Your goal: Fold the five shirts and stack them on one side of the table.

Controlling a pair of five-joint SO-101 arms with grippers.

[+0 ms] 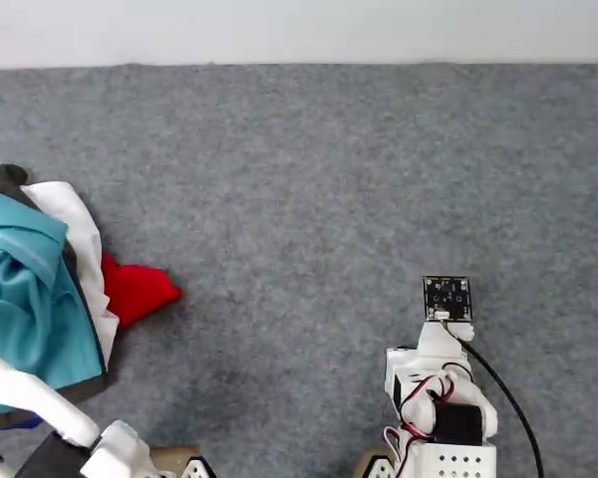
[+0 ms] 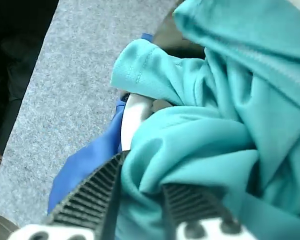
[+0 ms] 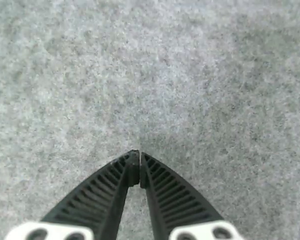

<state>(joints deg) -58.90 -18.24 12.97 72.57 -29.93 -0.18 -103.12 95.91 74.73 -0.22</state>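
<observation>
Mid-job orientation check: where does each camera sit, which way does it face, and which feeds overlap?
High view: fixed overhead, looking down on the grey mat and the shirt pile; left arm and right arm show at the picture's lower edge.
Left wrist view: on the left arm, looking along the left gripper, shut on the teal shirt, blue shirt beside it.
Right wrist view: on the right arm, facing down at bare mat past the shut right gripper.
Shared: high and left wrist views both show the teal shirt.
</observation>
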